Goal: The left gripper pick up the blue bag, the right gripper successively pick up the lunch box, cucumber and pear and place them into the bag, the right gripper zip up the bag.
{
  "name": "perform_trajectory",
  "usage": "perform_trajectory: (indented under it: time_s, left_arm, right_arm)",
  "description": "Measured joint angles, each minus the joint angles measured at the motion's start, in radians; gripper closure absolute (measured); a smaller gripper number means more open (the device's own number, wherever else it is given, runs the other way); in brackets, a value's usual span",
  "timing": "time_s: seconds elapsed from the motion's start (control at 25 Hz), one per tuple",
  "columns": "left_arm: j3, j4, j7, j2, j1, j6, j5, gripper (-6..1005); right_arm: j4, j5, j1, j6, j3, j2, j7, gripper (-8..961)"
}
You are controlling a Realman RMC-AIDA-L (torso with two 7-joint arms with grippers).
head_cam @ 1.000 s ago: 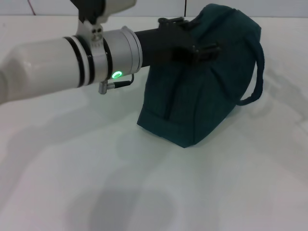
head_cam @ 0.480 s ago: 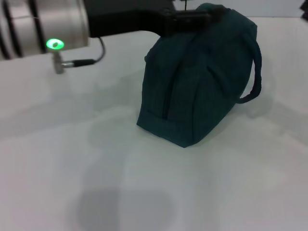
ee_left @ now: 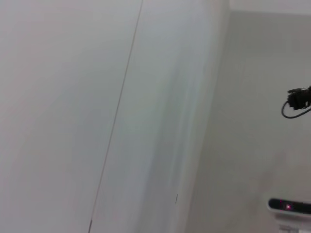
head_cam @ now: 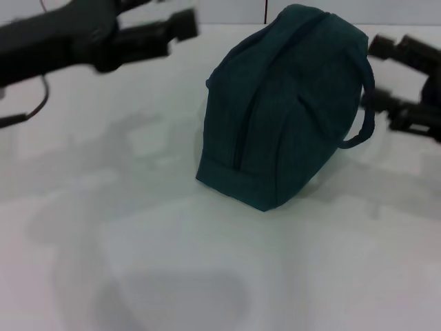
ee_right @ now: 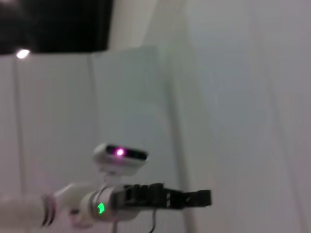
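Bag-wise it looks like the job is basically wrapped up or resetting, going by what's on the table. Left side first: the left gripper [head_cam: 180, 15] hangs up high, well apart from the bag, fingers spread and holding nothing. Middle: one blue bag [head_cam: 282, 103] sitting on the white table [head_cam: 207, 269], top seam looks closed, loop handle drooping off its right side. Right edge: the right gripper [head_cam: 386, 72] sits just beside that handle, fingers apart, empty. Count: one bag, two grippers, zero lunch box, cucumber or pear showing, so I'd guess they're inside. Nothing obvious left to grab but the bag.
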State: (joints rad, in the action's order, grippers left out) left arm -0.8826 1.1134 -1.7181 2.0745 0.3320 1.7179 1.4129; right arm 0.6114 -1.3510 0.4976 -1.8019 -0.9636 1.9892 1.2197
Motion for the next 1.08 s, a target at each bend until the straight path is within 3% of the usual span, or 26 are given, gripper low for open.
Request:
perform_trajectory:
  time_s: [0.2,0.6,1.08]
  left_arm:
    - [0.029,-0.21,0.197,-0.05,-0.004,0.094,0.071,119]
    - [0.026,-0.344,0.449,-0.038,-0.004,0.113,0.202,119]
    - [0.021,-0.36,0.486,-0.033,0.001,0.128,0.214,124]
  right_arm:
    - [0.101,-0.124,0.033,0.016,-0.072,0.012,0.052,142]
    - [0.109,-0.186,0.066,0.071,-0.171,0.022,0.09,142]
    - [0.107,-0.187,0.067,0.078,-0.189,0.023,0.09,141]
